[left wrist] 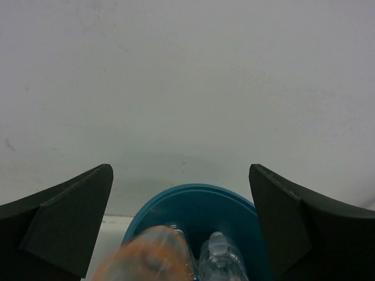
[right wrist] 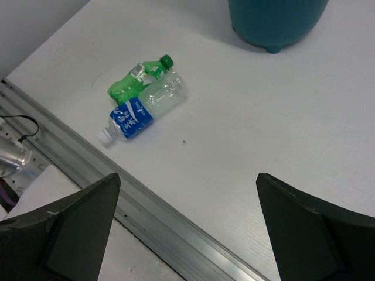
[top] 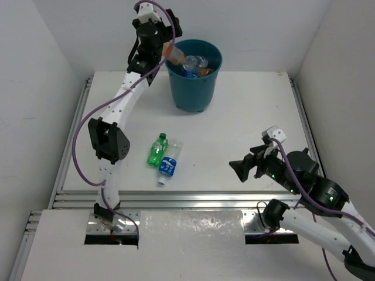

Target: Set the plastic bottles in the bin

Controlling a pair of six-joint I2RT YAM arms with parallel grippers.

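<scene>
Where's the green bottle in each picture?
Top external: the green bottle lies left of the middle, beside the blue-label bottle.
Left wrist: not in it.
Right wrist: the green bottle is at the upper left, above the blue-label bottle.
Landmark: the bin shows in all three: top middle from above, bottom middle in the left wrist view, top right in the right wrist view.

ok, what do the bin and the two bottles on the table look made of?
Bin: opaque teal plastic, probably moulded; smooth, soft sheen. Green bottle: translucent green plastic, glossy highlights. Blue-label bottle: thin clear plastic, table shows through; label likely printed film.
</scene>
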